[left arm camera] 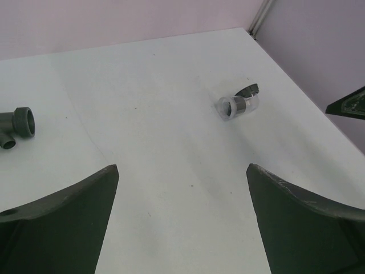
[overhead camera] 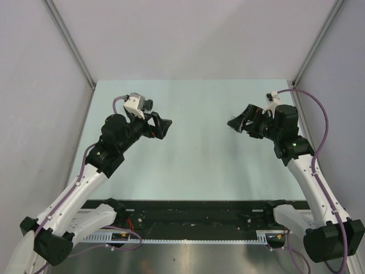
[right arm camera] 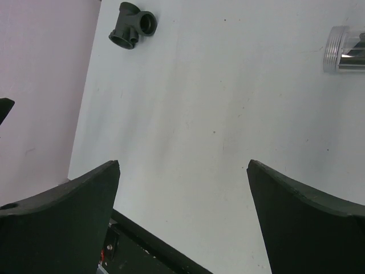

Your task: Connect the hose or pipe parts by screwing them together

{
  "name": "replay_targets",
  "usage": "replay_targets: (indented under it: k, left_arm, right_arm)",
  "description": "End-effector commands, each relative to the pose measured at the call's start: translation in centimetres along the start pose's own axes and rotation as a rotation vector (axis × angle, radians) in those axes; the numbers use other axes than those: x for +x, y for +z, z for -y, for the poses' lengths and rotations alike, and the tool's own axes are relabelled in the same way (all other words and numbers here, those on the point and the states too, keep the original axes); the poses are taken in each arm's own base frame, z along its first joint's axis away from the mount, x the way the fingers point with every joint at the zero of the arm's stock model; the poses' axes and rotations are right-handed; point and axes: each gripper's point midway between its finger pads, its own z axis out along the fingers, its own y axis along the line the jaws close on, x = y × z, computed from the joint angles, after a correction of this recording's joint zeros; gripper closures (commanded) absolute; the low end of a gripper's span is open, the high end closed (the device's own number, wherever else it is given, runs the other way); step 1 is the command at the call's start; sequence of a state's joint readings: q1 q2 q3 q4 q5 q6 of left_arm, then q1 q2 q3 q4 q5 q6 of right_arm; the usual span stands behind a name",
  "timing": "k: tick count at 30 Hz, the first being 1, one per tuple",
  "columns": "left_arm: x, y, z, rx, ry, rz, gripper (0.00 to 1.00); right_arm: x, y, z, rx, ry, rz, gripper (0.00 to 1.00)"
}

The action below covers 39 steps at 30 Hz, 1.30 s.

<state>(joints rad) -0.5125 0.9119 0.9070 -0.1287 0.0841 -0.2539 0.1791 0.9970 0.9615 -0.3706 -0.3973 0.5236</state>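
Top external view shows the left gripper (overhead camera: 164, 128) hovering at the left, fingers spread wide and empty. Its wrist camera finds the dark grey fitting (left arm camera: 17, 127) lying on the table (left arm camera: 171, 85), well apart from the clear threaded piece (left arm camera: 237, 105) (its far end looks dark) further right. The right gripper (overhead camera: 236, 121) gapes too, holding nothing. By my judgement nothing is grasped or joined yet: picking up, aligning and screwing all remain.

A: anything else on cam?
B: yeah, pale surface (overhead camera: 188, 165), plain grey walls (overhead camera: 34, 85) on 3 sides, metal corner posts (overhead camera: 68, 41) at the back, black rail (overhead camera: 194, 216) along the near edge w/ a metal strip (overhead camera: 188, 255) beside it.
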Motion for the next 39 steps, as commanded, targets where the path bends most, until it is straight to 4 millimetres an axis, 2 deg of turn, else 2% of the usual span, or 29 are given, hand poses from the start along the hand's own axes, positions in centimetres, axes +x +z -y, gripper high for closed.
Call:
replay_targets:
  k: [1, 6, 7, 9, 10, 11, 13, 15, 16, 17, 18, 19, 20, 21, 22, 23, 24, 26, 27, 28, 30, 32, 33, 39]
  left_arm:
    - [-0.1, 0.7, -1.3, -0.069, 0.006, 0.02, 0.02]
    - [0.6, 1.7, -7.2, -0.328, -0.069, -0.036, 0.04]
    - [0.6, 2.1, -10.0, -0.402, -0.107, -0.078, 0.05]
    - [0.7, 2.8, -11.9, -0.412, -0.174, -0.121, 0.09]
    - [1.5, 3.0, -14.5, -0.474, -0.2, -0.157, 0.09]
    - [-0.1, 3.3, -15.3, -0.494, -0.198, -0.13, 0.09]
    - [-1.6, 3.9, -18.5, -0.586, -0.188, -0.112, 0.09]
    - [-2.2, 4.9, -20.1, -0.602, -0.199, -0.119, 0.09]
    - [-1.0, 5.7, -22.0, -0.632, -0.224, -0.162, 0.09]
    - [-2.4, 6.5, -22.5, -0.627, -0.229, -0.138, 0.09]
    - [-0.8, 7.6, -24.1, -0.64, -0.253, -0.185, 0.1]
    - [-1.8, 8.3, -24.6, -0.639, -0.252, -0.17, 0.1]
    - [-1.5, 8.9, -25.4, -0.644, -0.251, -0.181, 0.11]
    - [0.6, 10.0, -26.6, -0.659, -0.261, -0.235, 0.11]
    - [-0.2, 10.5, -27.4, -0.669, -0.255, -0.225, 0.12]
    - [0.4, 10.9, -28.1, -0.678, -0.249, -0.243, 0.12]
    - [1.9, 11.6, -29.2, -0.687, -0.253, -0.278, 0.12]
    - [2.2, 12.4, -30.3, -0.691, -0.215, -0.298, 0.12]
    - [4.1, 12.9, -31.2, -0.704, -0.218, -0.344, 0.12]
    - [3.8, 13.4, -31.6, -0.705, -0.209, -0.344, 0.12]
    - [5.7, 14.0, -32.7, -0.715, -0.207, -0.387, 0.12]
    - [6.0, 14.4, -33.3, -0.717, -0.198, -0.397, 0.13]
    - [7.0, 14.6, -33.8, -0.724, -0.198, -0.419, 0.13]
    - [9.0, 15.1, -34.9, -0.729, -0.191, -0.47, 0.16]
  right_arm:
    - [-0.8, -0.2, -0.9, -0.021, -0.051, 0.024, 0.0]
    - [-0.7, -0.9, -1.4, -0.003, -0.134, 0.071, 0.0]
    - [-0.4, -1.0, -1.6, -0.002, -0.141, 0.076, 0.0]
    - [-0.3, -1.3, -2.2, -0.017, -0.145, 0.086, 0.0]
    - [-0.2, -1.3, -2.6, -0.032, -0.148, 0.083, 0.0]
    - [0.3, -1.3, -3.3, -0.055, -0.159, 0.071, 0.0]
    - [0.7, -1.4, -4.1, -0.082, -0.182, 0.064, 0.0]
    - [1.2, -1.4, -4.8, -0.102, -0.198, 0.054, 0.0]
    - [1.2, -1.5, -5.0, -0.11, -0.208, 0.056, 0.0]
    - [1.4, -1.6, -5.3, -0.12, -0.219, 0.054, 0.0]
    - [1.3, -1.8, -5.4, -0.122, -0.233, 0.063, 0.0]
    - [1.2, -1.9, -5.5, -0.124, -0.237, 0.067, 0.0]
    - [1.2, -2.0, -5.5, -0.121, -0.239, 0.071, 0.0]
    - [0.9, -2.3, -5.6, -0.12, -0.243, 0.086, 0.0]
    - [0.8, -2.4, -5.5, -0.115, -0.245, 0.093, 0.0]
    - [0.7, -2.5, -5.6, -0.113, -0.248, 0.101, 0.0]
    - [0.6, -2.7, -5.6, -0.11, -0.249, 0.108, 0.0]
    - [0.3, -3.1, -5.7, -0.114, -0.253, 0.124, 0.0]
    - [0.3, -3.2, -6.0, -0.124, -0.256, 0.128, 0.0]
    - [0.2, -3.4, -6.2, -0.132, -0.26, 0.135, 0.0]
    - [0.1, -3.5, -6.3, -0.139, -0.262, 0.144, 0.0]
    - [0.1, -3.5, -6.4, -0.141, -0.265, 0.145, 0.0]
    - [0.0, -3.4, -6.3, -0.134, -0.261, 0.148, 0.0]
    - [0.1, -2.7, -5.6, -0.101, -0.25, 0.14, 0.0]
